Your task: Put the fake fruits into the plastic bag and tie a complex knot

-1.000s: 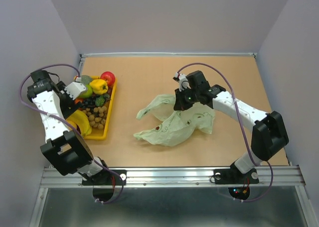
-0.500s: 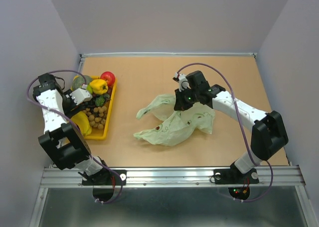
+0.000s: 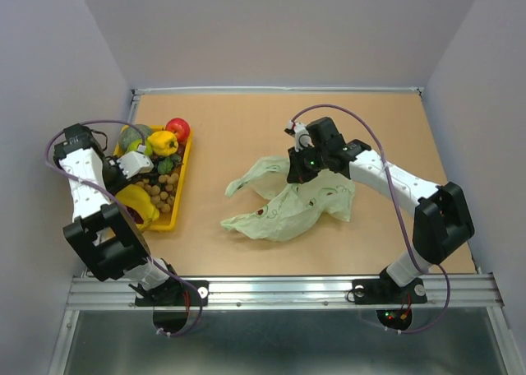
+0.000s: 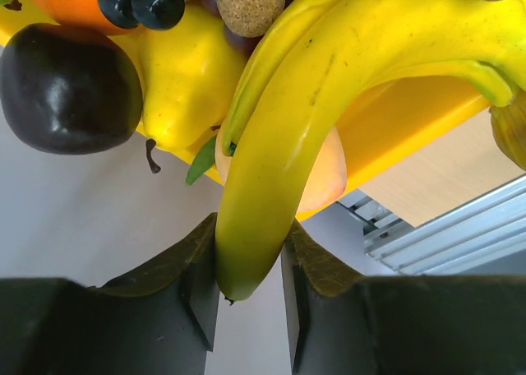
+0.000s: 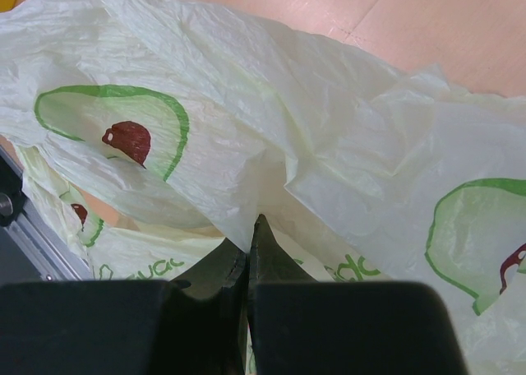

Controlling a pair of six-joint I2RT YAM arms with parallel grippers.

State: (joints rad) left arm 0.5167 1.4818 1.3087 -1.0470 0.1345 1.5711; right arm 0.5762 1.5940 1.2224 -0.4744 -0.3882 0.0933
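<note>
Fingers (image 4: pixel 201 286) of left gripper (image 4: pixel 251 270) part-closed, clamped on banana (image 4: pixel 288 145) tip; banana among other fake fruits (image 3: pixel 154 168) in yellow tray (image 3: pixel 182 184), table (image 3: pixel 246 128) far-left | right gripper (image 5: pixel 248 264) pinched fully shut on fold of plastic bag (image 5: pixel 329 145); bag crumpled, held partly up mid-table, well apart from tray

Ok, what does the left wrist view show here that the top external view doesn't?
Only the left wrist view: the left fingers closed on both sides of the tip of the yellow plastic banana. Only the top external view: the pale green crinkly plastic bag on the table, the right arm reaching to it, and the round red apple. Both: the banana and the yellow rectangular tray.
</note>
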